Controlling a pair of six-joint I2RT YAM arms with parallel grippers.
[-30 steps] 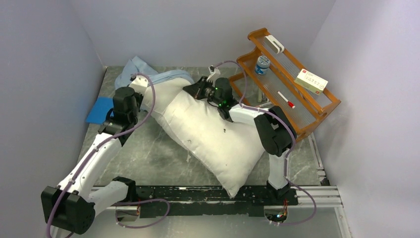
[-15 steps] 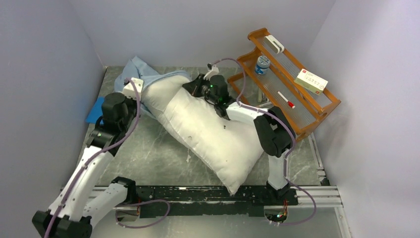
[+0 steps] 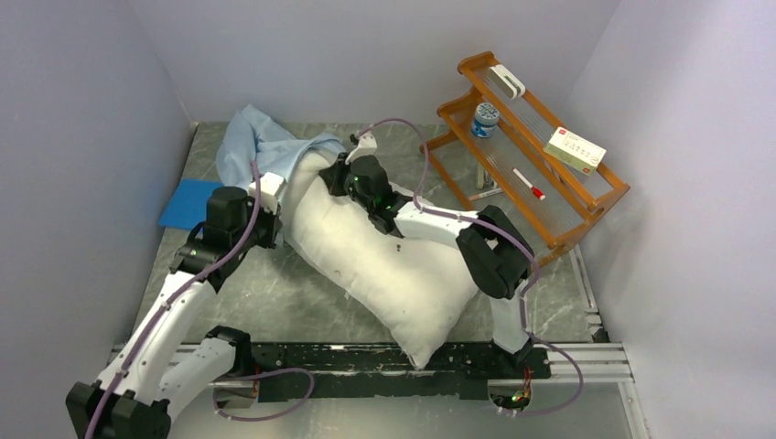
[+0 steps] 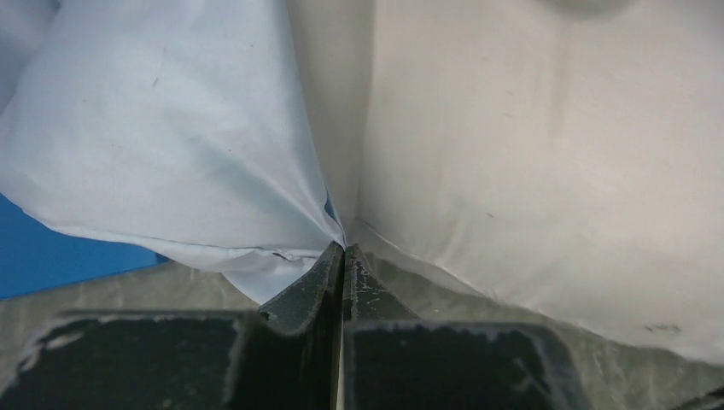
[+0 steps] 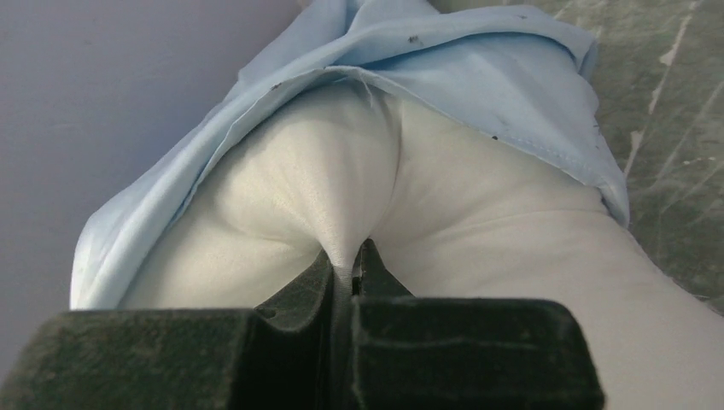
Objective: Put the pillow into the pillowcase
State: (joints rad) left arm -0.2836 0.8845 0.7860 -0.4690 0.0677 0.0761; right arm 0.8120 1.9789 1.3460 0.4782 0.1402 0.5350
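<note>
Grey tabletop [image 3: 274, 293]: left pincer [image 4: 342, 249] clamps pillowcase [image 4: 171, 128], right pincer [image 5: 346, 256] clamps pillow [image 5: 478, 239].

Lab booth — plain walls [image 3: 82, 110]

Overhead overview, both wrist close-ups on pillow [image 3: 403, 265]

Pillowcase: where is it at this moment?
In the top view the pillowcase lies bunched at the far left of the table, its mouth over the far end of the pillow, near the blue mat; the left gripper pinches its edge.
</note>
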